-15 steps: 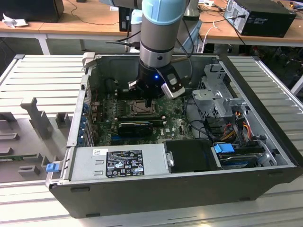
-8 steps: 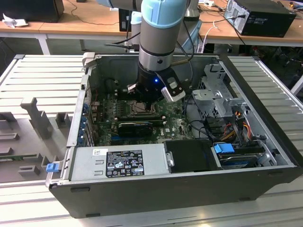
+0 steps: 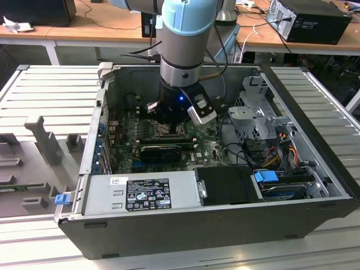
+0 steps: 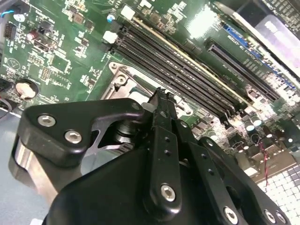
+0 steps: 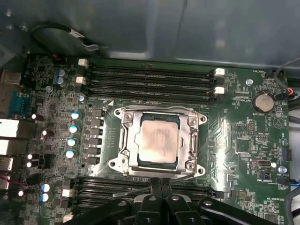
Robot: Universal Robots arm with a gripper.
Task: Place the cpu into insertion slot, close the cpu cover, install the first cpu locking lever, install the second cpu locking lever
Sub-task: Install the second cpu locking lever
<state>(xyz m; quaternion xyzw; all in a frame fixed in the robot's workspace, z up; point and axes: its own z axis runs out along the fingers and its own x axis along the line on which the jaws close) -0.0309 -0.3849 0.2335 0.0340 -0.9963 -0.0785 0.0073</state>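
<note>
Ribbed grey bench [image 3: 50, 95] carries an open computer case [image 3: 185, 230]; wooden desks behind. Nearest in the first wrist view, the gripper [image 5: 161, 185], its fingers [image 5: 154, 197] pressed together and holding nothing, hangs just above the socket's near edge. Beyond the tips: the cpu [image 5: 158, 140] already sits flat in the insertion slot [image 5: 123, 161], and the cpu cover [image 5: 132, 136] appears shut around it, silver frame down on all sides. Past that, memory slots [image 5: 150, 79], then case wall. Judged step: the locking levers. Next move calls for finding a lever and pressing it under its catch; the levers' state I cannot tell.
</note>
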